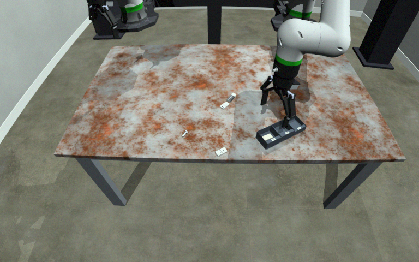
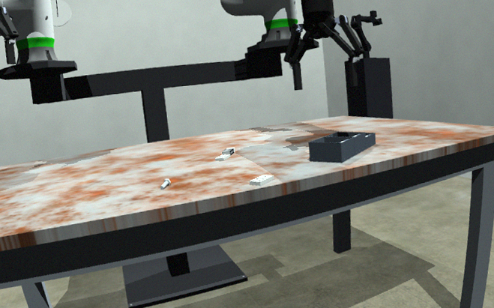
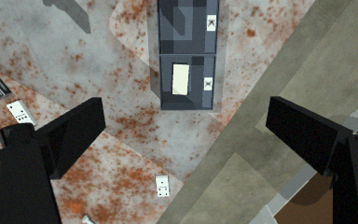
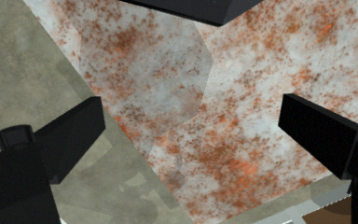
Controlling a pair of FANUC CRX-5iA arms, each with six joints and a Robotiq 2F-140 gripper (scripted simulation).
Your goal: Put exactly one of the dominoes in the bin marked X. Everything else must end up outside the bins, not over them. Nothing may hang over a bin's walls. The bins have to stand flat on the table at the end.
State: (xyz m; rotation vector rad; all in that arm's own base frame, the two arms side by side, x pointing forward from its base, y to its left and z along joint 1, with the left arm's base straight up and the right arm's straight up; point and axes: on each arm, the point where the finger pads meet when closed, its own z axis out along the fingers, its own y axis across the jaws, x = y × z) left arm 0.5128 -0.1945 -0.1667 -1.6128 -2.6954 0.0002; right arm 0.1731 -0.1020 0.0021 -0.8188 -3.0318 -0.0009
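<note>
The left pincer (image 1: 275, 114) (image 2: 326, 87) (image 3: 186, 112) hangs wide and empty; below, a pale tile (image 1: 267, 136) (image 3: 181, 79), probably a face-down domino, lies in the tray's (image 1: 281, 140) (image 2: 325, 151) (image 3: 186, 108) end bin, near the table edge opposite the arms' stand.

1 cream domino (image 1: 267, 136) (image 3: 181, 79) lies flat inside bin X (image 1: 261, 142) (image 2: 323, 153) (image 3: 198, 101).

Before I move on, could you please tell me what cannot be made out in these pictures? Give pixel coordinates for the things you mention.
- Far bin's label (image 1: 298, 127): too small in the top view; cut off by the top edge in the left wrist view.
- Pale block's (image 1: 267, 136) (image 3: 181, 79) underside: face down in both; the bin walls (image 2: 324, 152) hide the block in the exterior view.
- Screw's (image 1: 185, 133) (image 2: 165, 184) (image 3: 88, 219) full shape: cut off by the left wrist view's bottom edge.
</note>
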